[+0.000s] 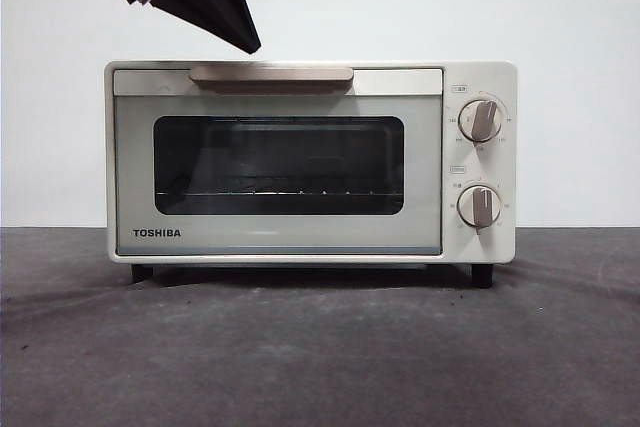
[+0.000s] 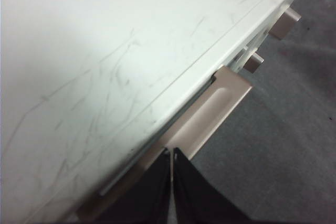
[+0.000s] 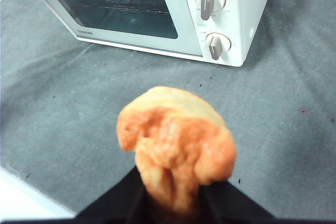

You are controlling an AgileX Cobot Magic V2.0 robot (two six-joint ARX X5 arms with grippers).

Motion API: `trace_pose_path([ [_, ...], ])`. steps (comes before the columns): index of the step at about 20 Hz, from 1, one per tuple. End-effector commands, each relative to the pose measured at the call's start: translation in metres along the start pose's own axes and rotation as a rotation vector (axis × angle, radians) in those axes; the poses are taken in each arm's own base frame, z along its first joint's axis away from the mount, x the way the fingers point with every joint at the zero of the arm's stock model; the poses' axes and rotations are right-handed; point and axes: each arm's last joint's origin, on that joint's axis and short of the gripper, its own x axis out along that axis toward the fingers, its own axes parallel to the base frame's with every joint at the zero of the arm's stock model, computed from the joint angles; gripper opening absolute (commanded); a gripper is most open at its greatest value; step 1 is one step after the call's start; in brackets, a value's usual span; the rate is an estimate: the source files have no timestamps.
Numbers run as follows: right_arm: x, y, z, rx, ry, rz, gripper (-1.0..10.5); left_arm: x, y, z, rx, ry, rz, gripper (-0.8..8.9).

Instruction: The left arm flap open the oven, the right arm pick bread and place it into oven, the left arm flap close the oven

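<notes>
Oven (image 1: 300, 162) sitting on desk (image 1: 320, 347), door shut; left end effector (image 2: 172, 153) hovering jaws-together at handle (image 1: 270, 74); right end effector (image 3: 173, 195) gripping bread (image 3: 176, 145), holding it above desk in front of oven

Left gripper (image 2: 172, 182) hangs right over the oven (image 2: 105, 77), jaws pressed together with only a hairline gap, tips just above the beige handle (image 2: 210, 114). The scuffed cream top fills the shot; two knobs (image 2: 286, 22) jut out beyond, above the grey table (image 2: 283, 150).
</notes>
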Motion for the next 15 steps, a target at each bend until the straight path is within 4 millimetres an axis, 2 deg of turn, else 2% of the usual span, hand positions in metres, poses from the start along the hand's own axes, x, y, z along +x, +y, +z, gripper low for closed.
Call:
trace_pose_path([
  [1, -0.003, 0.002, 0.004, 0.001, -0.023, 0.009, 0.5, 0.002, 0.000, 0.007, 0.021, -0.016, 0.004, 0.09],
  [8, -0.003, 0.002, 0.006, 0.001, -0.042, 0.013, 0.5, 0.014, 0.003, 0.002, 0.006, 0.040, 0.008, 0.08],
  [15, -0.003, 0.002, 0.006, 0.001, -0.041, 0.012, 0.5, 0.014, 0.001, -0.006, -0.015, 0.120, -0.008, 0.08],
])
